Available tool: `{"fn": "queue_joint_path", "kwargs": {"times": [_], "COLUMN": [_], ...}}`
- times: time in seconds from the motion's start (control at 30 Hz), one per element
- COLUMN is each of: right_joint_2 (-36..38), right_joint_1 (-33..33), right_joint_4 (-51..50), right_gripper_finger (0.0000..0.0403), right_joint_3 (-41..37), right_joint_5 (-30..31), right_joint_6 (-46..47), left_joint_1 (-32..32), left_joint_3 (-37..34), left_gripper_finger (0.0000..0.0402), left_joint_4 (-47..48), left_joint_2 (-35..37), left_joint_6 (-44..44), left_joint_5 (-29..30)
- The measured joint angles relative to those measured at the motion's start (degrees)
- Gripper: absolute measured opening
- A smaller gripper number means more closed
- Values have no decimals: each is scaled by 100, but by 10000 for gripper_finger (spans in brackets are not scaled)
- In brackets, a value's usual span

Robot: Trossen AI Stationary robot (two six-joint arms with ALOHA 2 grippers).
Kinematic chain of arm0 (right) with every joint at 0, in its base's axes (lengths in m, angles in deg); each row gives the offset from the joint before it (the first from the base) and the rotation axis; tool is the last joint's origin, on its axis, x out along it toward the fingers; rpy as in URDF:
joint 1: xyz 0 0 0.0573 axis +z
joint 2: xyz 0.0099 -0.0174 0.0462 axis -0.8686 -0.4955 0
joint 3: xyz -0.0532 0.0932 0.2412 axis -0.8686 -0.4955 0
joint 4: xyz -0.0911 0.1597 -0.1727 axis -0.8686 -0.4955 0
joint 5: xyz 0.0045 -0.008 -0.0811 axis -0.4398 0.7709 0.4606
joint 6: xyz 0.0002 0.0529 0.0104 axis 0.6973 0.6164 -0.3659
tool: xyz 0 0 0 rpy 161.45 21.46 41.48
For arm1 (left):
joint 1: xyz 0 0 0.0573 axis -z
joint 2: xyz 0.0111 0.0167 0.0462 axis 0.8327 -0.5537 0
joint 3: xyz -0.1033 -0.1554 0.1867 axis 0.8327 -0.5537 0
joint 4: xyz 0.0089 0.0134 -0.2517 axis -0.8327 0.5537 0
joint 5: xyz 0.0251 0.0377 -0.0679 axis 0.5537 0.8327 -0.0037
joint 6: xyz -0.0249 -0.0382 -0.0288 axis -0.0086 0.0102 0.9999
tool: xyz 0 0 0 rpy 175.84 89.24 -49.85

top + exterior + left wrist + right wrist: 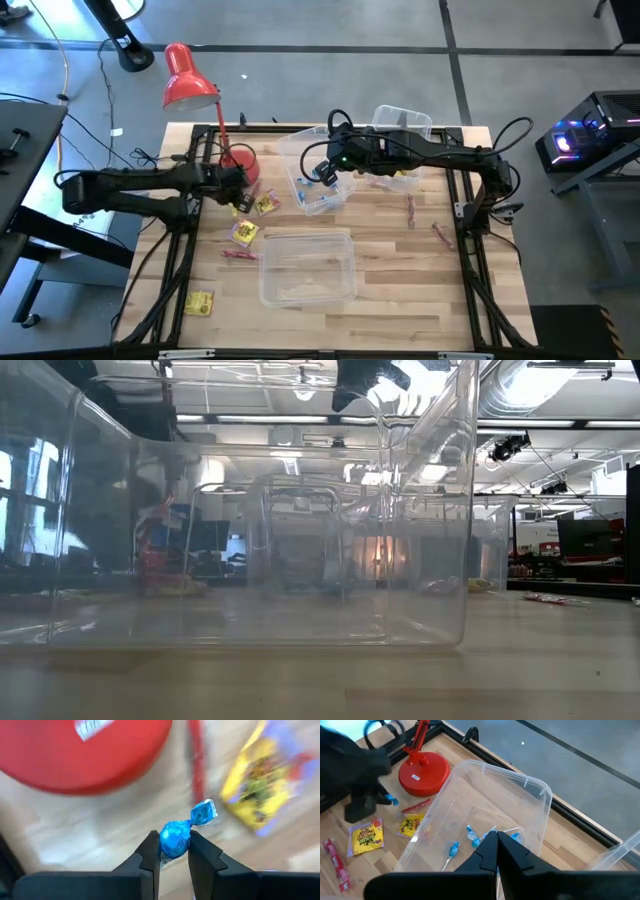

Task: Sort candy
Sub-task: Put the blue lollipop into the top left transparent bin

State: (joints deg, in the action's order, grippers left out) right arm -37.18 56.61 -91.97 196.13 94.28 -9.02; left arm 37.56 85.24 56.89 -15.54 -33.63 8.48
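My left gripper (174, 851) hovers beside the red lamp base (240, 160) and is shut on a blue twist-wrapped candy (175, 840). My right gripper (496, 840) hangs shut over a small clear bin (320, 188) that holds several blue candies (470, 836). Nothing shows between its fingers. Yellow packets (266, 203) (245, 233) (199, 302) and red-pink sticks (240, 256) (410, 210) (441, 235) lie flat on the wooden table. More yellow candy (402, 178) sits by the far bin (402, 124). My left gripper pinches the blue candy by its round body (174, 844) between the two fingertips (150, 852). One twisted wrapper end (203, 812) sticks out beyond the fingers. The candy is lifted clear of the table, with the fingers pointing down from above.
A large clear bin (307, 265) stands at the table's near middle and fills the low view (250, 530). The red desk lamp (190, 80) rises from its base by my left gripper; its stem (225, 125) leans over the far left. Bare wood lies at the near right (430, 300).
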Motion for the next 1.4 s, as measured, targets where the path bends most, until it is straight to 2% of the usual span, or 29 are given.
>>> {"fn": "queue_joint_path", "kwargs": {"times": [0.1, 0.27, 0.47, 0.57, 0.73, 0.8, 0.9, 1.1, 1.23, 1.4], "right_joint_2": [6, 155, 482, 668, 794, 804, 804, 815, 837, 837], "right_joint_1": [-2, -1, -1, 0, -2, 0, 0, 34, 147, 254], "right_joint_4": [-3, -4, -3, 3, 4, 1, -68, -231, -267, -291], "right_gripper_finger": [0, 0, 0, 0, 0, 0, 0, 0, 0, 0], "right_joint_3": [0, 0, 0, 8, 9, 9, 9, 9, 9, 7], "right_joint_5": [3, 8, 18, 22, 20, 20, 18, 18, 20, 23], "right_joint_6": [-1, -13, -79, -65, -65, -65, -64, 40, 42, 53], "left_joint_1": [74, 154, 431, 507, 502, 499, 461, 420, 423, 417], "left_joint_3": [329, 929, 1206, 1206, 1204, 1206, 1204, 1311, 1481, 1699], "left_gripper_finger": [56, 56, 56, 56, 59, 81, 138, 235, 264, 270], "left_joint_4": [358, 32, -2461, -3537, -5018, -5568, -6056, -5916, -5886, -5482], "left_joint_2": [389, 973, 1133, 848, -39, -413, -910, -1236, -1092, -1073], "left_joint_6": [-98, -262, -1452, -1782, -2239, -2241, -2229, -1607, -1667, -2160], "left_joint_5": [125, 414, 77, 74, 134, 274, 276, -424, -626, -566]}}
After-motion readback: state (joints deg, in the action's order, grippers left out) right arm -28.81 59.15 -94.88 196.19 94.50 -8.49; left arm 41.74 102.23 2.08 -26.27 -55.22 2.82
